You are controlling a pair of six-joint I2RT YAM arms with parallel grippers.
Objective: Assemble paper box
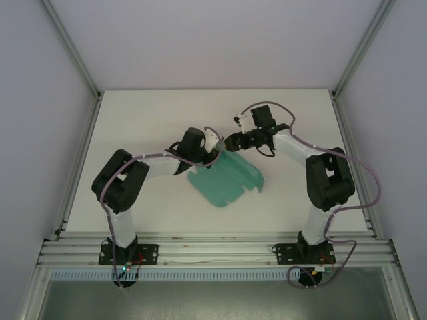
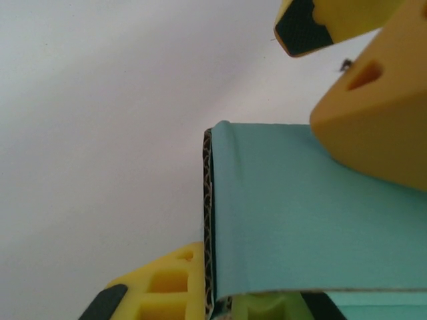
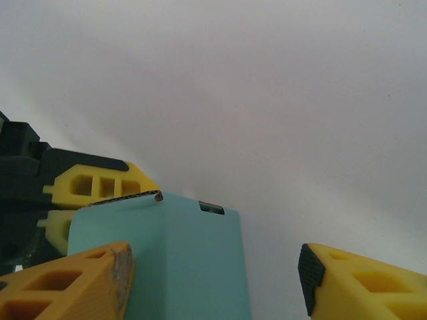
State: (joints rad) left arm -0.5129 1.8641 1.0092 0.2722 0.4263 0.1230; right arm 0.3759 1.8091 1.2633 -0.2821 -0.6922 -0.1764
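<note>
The teal-green paper box (image 1: 225, 179) lies as a partly folded sheet in the middle of the table, its far edge lifted. My left gripper (image 1: 212, 145) is shut on that raised edge. In the left wrist view the corrugated edge of the card (image 2: 300, 220) is pinched between the yellow fingers (image 2: 163, 283). My right gripper (image 1: 233, 141) is open right beside it, its fingers (image 3: 73, 287) standing wide to either side of a folded flap of the card (image 3: 180, 267). The right gripper's yellow fingers (image 2: 373, 107) hang over the card in the left wrist view.
The white table (image 1: 133, 127) is fenced by aluminium rails (image 1: 80, 153) on the left and right, with white walls behind. Both arm bases sit on the near rail (image 1: 213, 250). The left gripper's yellow finger (image 3: 100, 187) shows behind the card in the right wrist view.
</note>
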